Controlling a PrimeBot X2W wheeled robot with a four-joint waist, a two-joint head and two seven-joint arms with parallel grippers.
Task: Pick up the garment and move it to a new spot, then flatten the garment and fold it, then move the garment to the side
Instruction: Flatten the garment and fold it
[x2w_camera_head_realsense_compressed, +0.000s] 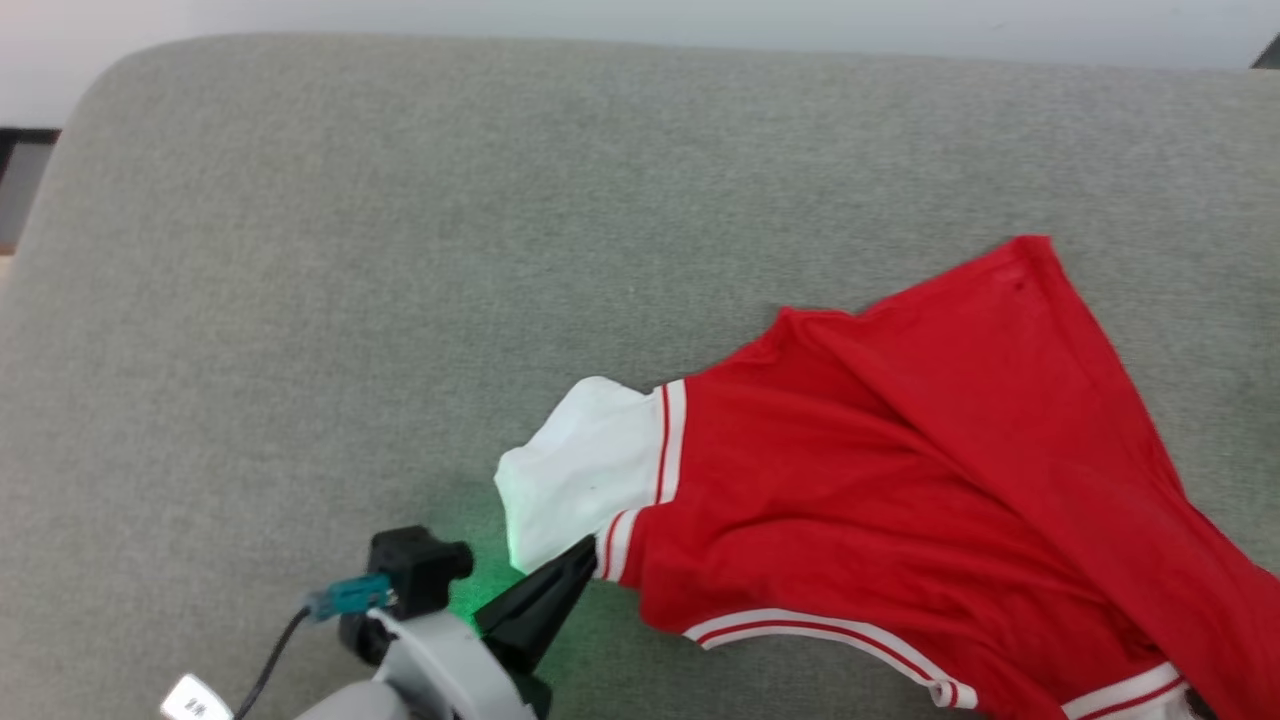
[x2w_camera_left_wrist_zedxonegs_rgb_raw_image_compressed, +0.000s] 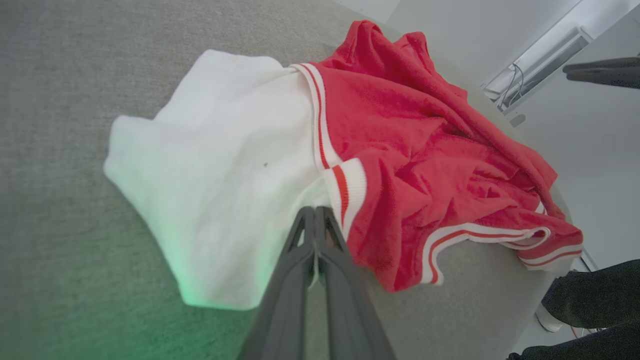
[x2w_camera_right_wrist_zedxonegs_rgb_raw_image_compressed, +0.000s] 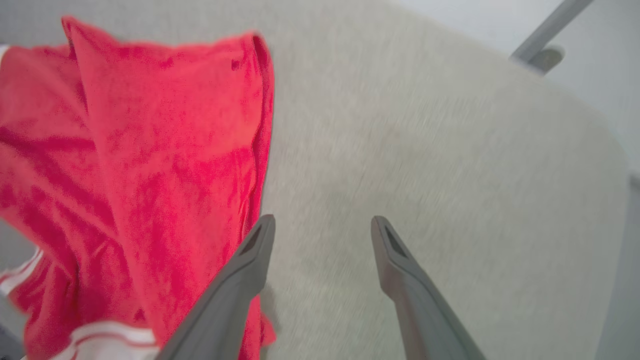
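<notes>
Okay so the garment (x2w_camera_head_realsense_compressed: 900, 480) lies crumpled on the grey padded surface (x2w_camera_head_realsense_compressed: 400, 250), down around 4 o'clock as the head view has it, with one white sleeve (x2w_camera_head_realsense_compressed: 575, 470) poking out toward 9. The left pincer (x2w_camera_head_realsense_compressed: 583, 558) comes in from 7 o'clock, clamped tight on the lower corner of that sleeve, right next to the striped trim. My guess is it's got a corner so it can tug the shirt out flat, because the flattening looks far from done. The left wrist view makes the pinch way clearer: both fingers pressed together with a sliver of white cloth between them. It also shows how bunched the red body really is, and what looks like somebody's dark trouser leg (x2w_camera_left_wrist_zedxonegs_rgb_raw_image_compressed: 595, 295) off at 4 o'clock. The right wrist view, a bit blurry, has the right pincer (x2w_camera_right_wrist_zedxonegs_rgb_raw_image_compressed: 322, 225) spread wide with nothing in it, just beside the shirt's red edge.
</notes>
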